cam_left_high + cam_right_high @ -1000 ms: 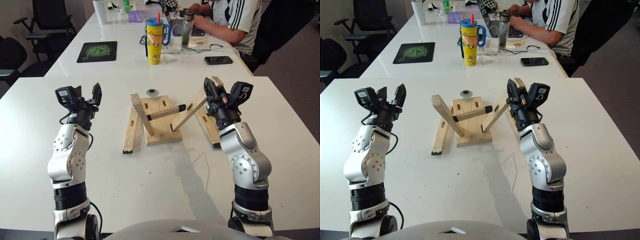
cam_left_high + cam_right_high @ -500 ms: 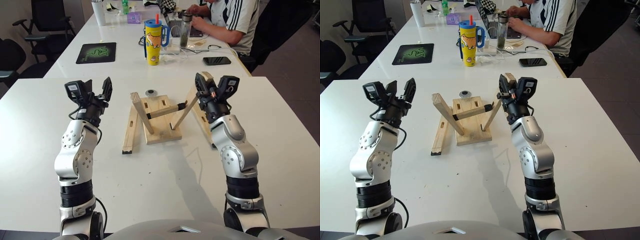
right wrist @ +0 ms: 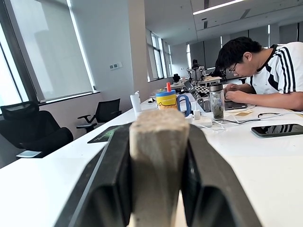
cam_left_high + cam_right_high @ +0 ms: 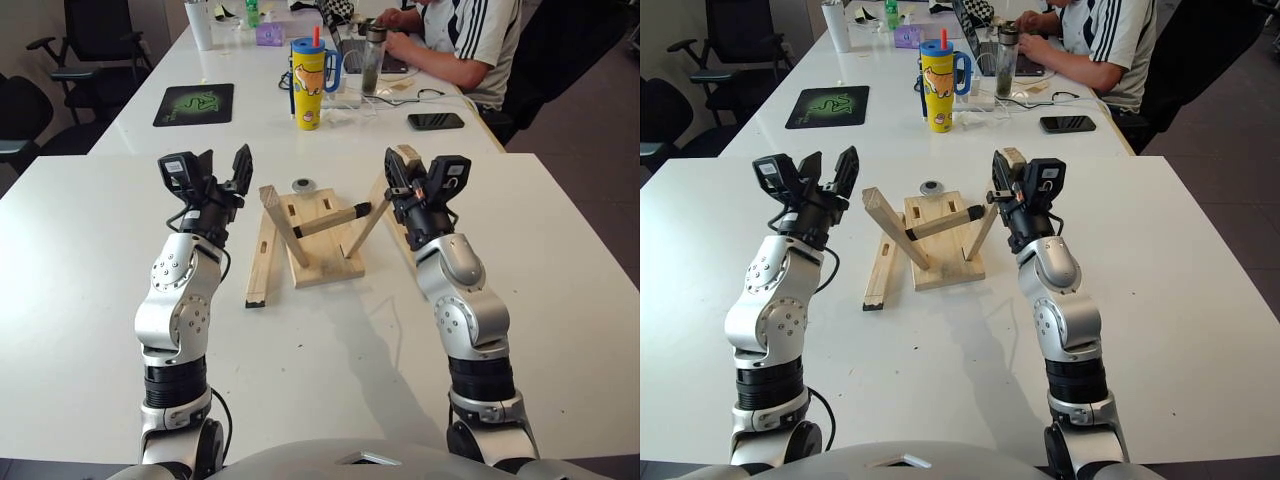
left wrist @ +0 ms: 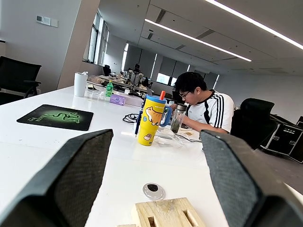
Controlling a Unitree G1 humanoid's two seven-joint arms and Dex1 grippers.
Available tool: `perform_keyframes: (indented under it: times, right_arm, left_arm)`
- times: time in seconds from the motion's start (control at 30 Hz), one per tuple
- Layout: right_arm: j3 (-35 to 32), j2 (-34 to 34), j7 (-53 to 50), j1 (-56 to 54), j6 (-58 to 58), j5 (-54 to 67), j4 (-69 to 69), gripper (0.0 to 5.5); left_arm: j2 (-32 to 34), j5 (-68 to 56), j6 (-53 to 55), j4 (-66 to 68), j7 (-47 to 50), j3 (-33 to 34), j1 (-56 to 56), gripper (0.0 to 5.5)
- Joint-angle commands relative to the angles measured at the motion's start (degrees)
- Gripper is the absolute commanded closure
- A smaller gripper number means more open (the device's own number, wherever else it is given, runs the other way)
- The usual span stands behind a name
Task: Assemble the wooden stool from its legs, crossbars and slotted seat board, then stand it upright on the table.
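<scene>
The slotted seat board lies flat on the white table. One wooden leg stands tilted in it, and a crossbar runs from that leg to a second leg. My right gripper is shut on the top end of this second leg, whose foot rests on the board. Just left of the tilted leg, my left gripper hovers open and holds nothing; between its fingers the board's far end shows. A loose wooden bar lies left of the board, another under my right arm.
A small round cap sits in the table just behind the board. On the table beyond stand a yellow cup, a black mouse pad and a phone; a person works at a laptop there. The near table surface is bare.
My left arm has swung right, bringing its open gripper close to the tilted leg. My right gripper has moved left with its leg, standing it steeper on the board.
</scene>
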Motion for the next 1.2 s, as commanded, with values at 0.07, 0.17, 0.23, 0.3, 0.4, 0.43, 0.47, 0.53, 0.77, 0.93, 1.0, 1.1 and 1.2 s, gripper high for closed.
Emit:
perform_keyframes:
  times: [0.07,0.17,0.23,0.3,0.4,0.43,0.47,0.53,0.77,0.93,1.0,1.1,1.2]
  right_arm:
    - [-2.14,1.06,0.69,4.08,-0.70,-0.90,2.56,4.47]
    - [-2.17,1.33,1.46,4.38,-1.94,-1.50,2.43,4.47]
    - [-1.79,1.23,1.97,4.12,-2.62,-2.25,2.13,4.47]
    - [-0.52,0.53,2.69,3.70,-2.52,-3.82,1.71,4.47]
    - [1.64,-0.66,3.15,3.75,-0.40,-6.64,2.58,4.47]
    - [2.10,-0.93,3.04,4.02,0.91,-7.28,3.39,4.47]
    - [2.36,-1.30,2.87,4.34,2.10,-7.82,4.16,4.47]
    - [2.21,-1.70,2.68,4.71,3.43,-7.82,4.98,4.47]
    - [3.78,-4.01,3.70,5.17,4.59,-9.82,5.38,4.46]
    - [5.84,-5.53,5.13,6.48,5.12,-10.18,6.33,4.42]
    - [5.89,-5.86,5.33,6.72,5.70,-9.74,7.01,3.93]
    - [6.09,-6.05,6.39,6.88,6.82,-10.20,7.33,3.38]
    - [6.44,-6.02,7.50,6.75,9.07,-10.50,7.53,2.96]
  left_arm:
    - [-0.08,0.28,0.78,-0.54,0.43,0.01,-0.14,2.10]
    - [0.07,0.42,1.13,-0.74,0.42,-0.26,-0.11,2.10]
    - [0.21,0.65,1.41,-0.73,0.38,-0.53,-0.20,2.10]
    - [0.31,0.77,1.62,-0.97,0.40,-0.58,-0.03,2.10]
    - [0.24,0.92,1.85,-1.26,0.53,-0.52,0.13,2.10]
    - [0.21,0.93,1.94,-1.33,0.58,-0.46,0.08,2.10]
    - [0.16,0.95,2.04,-1.45,0.65,-0.47,0.07,2.10]
    - [0.11,0.94,2.17,-1.55,0.70,-0.44,-0.02,2.10]
    - [0.17,0.84,2.42,-1.72,0.46,-0.47,0.07,2.10]
    - [0.33,0.70,2.49,-1.60,0.39,-0.02,0.06,2.10]
    - [0.34,0.69,2.47,-1.58,0.40,0.11,0.11,2.10]
    - [0.28,0.67,2.52,-1.71,0.38,0.13,0.27,2.10]
    - [0.21,0.60,2.70,-1.85,0.43,0.24,0.30,2.10]
